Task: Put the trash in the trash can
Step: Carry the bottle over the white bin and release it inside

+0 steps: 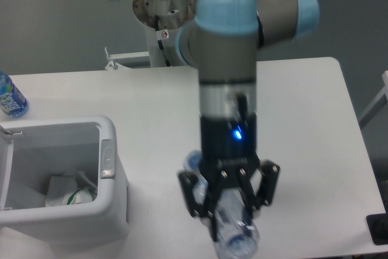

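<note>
Now one crushed bottle in the fingers, one wrapper binned.

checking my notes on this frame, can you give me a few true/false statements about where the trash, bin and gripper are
1. The gripper is shut on the crushed clear bottle. True.
2. The trash can has its lid closed. False: it is open, its inside showing.
3. The crumpled wrapper with a green tag lies inside the trash can. True.
4. The blue-label bottle is in the trash can. False: it stands on the table beyond the can, at the left edge.
5. The gripper is above the trash can. False: it is to the can's right, over the table.
</note>
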